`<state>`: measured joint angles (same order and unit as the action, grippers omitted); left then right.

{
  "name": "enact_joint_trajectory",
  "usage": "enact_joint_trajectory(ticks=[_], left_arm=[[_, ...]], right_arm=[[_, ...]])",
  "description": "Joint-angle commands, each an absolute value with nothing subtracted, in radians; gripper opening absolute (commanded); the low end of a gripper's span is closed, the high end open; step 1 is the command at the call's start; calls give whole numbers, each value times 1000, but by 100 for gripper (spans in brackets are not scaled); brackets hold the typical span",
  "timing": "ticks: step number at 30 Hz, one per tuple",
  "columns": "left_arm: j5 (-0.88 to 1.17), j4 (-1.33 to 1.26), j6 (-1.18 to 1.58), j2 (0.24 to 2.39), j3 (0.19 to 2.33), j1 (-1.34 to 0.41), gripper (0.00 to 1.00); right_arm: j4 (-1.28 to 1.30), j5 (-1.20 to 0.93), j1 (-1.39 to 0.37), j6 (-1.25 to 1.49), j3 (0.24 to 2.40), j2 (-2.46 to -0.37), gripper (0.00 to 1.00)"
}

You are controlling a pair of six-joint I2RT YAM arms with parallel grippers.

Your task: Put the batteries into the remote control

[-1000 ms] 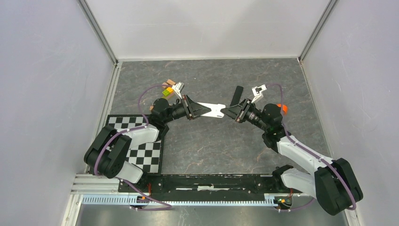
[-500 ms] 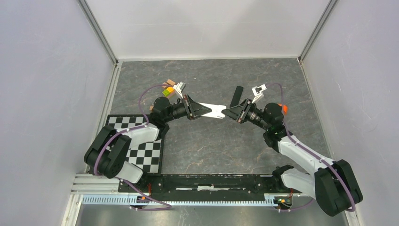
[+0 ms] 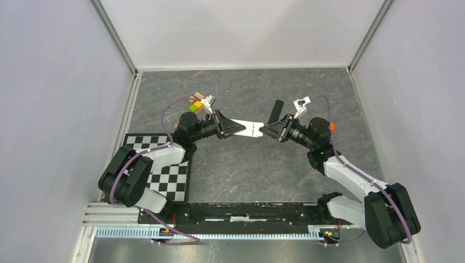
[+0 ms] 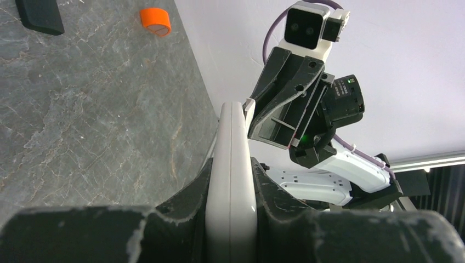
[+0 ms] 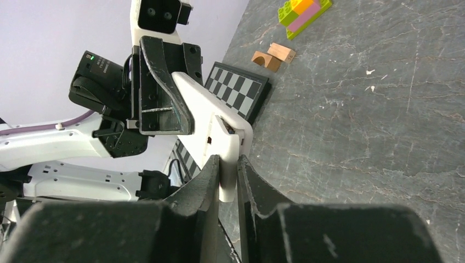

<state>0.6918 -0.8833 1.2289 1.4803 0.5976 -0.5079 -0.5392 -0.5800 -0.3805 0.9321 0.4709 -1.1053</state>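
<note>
- Top external: grey table point(image 3: 247, 170), with both arms meeting above its middle.
- Left gripper point(image 3: 234, 127): jaws narrowly apart, clamped on one end of the remote control point(image 3: 250, 129).
- Right gripper point(image 3: 265, 130): jaws nearly together, pinching the opposite end.
- Remote: white, held aloft between them.

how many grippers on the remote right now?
2: left gripper clamps one end of the remote control; right gripper pinches the opposite end.

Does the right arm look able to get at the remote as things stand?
Likely yes: the left gripper holds the remote in mid-air, and the right gripper straddles its free end, nothing between.
</note>
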Motion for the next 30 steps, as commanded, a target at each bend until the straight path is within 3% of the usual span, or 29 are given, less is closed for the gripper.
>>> enact_joint_trajectory(ticks=[1,3,12,30], left_arm=[[729,-977,1167,1476,642,-518,2],[728,-981,1152,1470,638,-518,2],[726,-1013,1139,1481,631,-519,2],[684,-943,1089,1427,611,-516,2]], right_arm=[[-660,-666,-392,1007,477,-1132,5],[-682,-671,-392,1029,476,-1135,0],[-1009,-648,-393,1258,373,-1148,0],[-733,-545,-373,1130,376,-1061,0]])
